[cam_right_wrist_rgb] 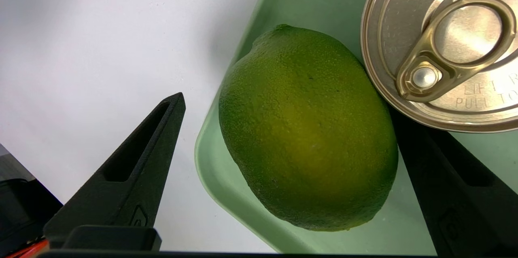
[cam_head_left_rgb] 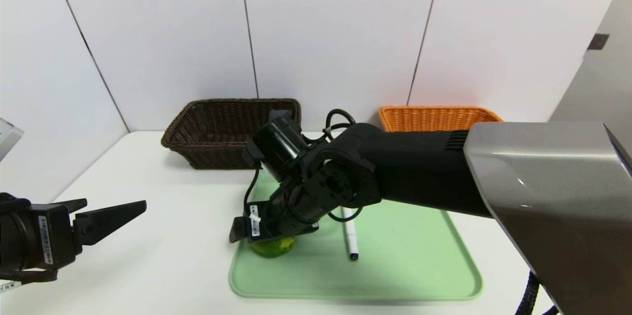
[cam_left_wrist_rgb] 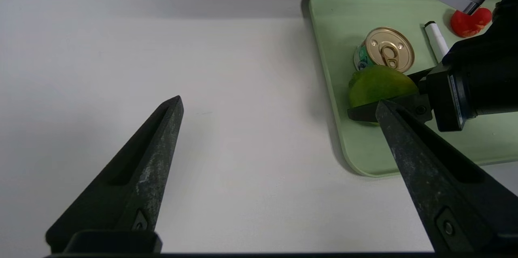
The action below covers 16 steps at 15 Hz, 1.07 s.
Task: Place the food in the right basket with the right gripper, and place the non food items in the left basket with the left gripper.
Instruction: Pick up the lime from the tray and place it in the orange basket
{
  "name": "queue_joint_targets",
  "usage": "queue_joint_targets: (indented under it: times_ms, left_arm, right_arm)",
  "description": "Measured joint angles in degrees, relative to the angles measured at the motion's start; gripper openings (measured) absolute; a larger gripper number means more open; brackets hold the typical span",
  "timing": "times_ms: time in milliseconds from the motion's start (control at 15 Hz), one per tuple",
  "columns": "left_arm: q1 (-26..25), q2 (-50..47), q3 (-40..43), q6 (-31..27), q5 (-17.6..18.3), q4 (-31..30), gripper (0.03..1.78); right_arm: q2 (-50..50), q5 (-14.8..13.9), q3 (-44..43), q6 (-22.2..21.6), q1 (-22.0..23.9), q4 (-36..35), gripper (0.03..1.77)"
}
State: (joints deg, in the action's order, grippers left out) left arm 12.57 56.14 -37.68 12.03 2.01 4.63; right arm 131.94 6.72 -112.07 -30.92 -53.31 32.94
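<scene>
Right tool: wide around the green citrus fruit, grip unmade
Beside its one finger: pull-tab tin can, on the green tray
Beyond it: white marker pen, red knobbly object, unsorted
Left tool: wide, idle, over the desk
Done: apparently dark grey item in dark brown basket

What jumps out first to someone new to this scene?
The right gripper, open around the big green citrus fruit at the green tray's left end, its arm cutting across the head view. Then the gold-lidded can beside the fruit, and the bright red knobbly object farther right on the tray.
</scene>
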Motion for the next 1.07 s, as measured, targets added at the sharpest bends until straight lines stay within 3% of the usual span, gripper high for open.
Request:
queue_joint_targets:
  times_ms: [1067]
  left_arm:
    - [0.0, 0.1, 0.4, -0.1, 0.2, 0.0, 1.69]
  right_arm:
    - [-0.2, 0.1, 0.1, -0.1, 1.0, 0.0, 1.71]
